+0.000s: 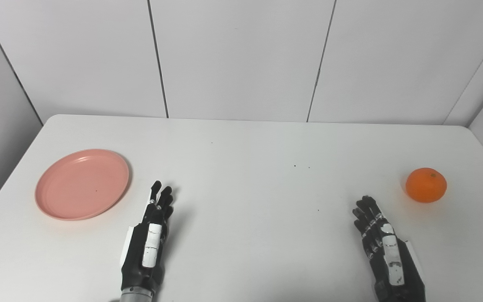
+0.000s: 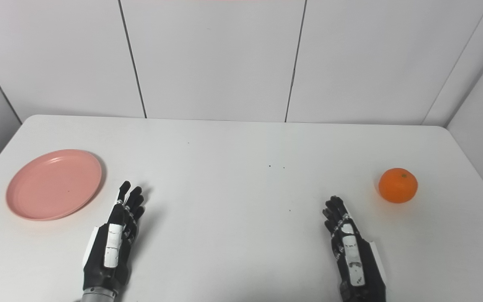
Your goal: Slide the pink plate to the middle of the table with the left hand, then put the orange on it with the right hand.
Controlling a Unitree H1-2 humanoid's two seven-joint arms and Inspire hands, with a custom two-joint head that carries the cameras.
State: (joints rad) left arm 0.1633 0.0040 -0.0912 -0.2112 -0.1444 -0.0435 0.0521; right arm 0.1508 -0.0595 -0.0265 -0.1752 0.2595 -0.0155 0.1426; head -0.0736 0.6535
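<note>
The pink plate (image 1: 82, 183) lies empty on the white table at the left. The orange (image 1: 426, 185) sits on the table at the far right. My left hand (image 1: 149, 239) is open, fingers stretched forward, just right of and nearer than the plate, not touching it. My right hand (image 1: 382, 247) is open and empty, left of and nearer than the orange, a short gap from it. In the right eye view the plate (image 2: 54, 183), orange (image 2: 398, 185), left hand (image 2: 113, 239) and right hand (image 2: 350, 247) show the same layout.
The white table (image 1: 250, 167) reaches back to a white panelled wall. Its rounded far corners and left and right edges are in view. A few tiny dark specks mark the middle of the tabletop.
</note>
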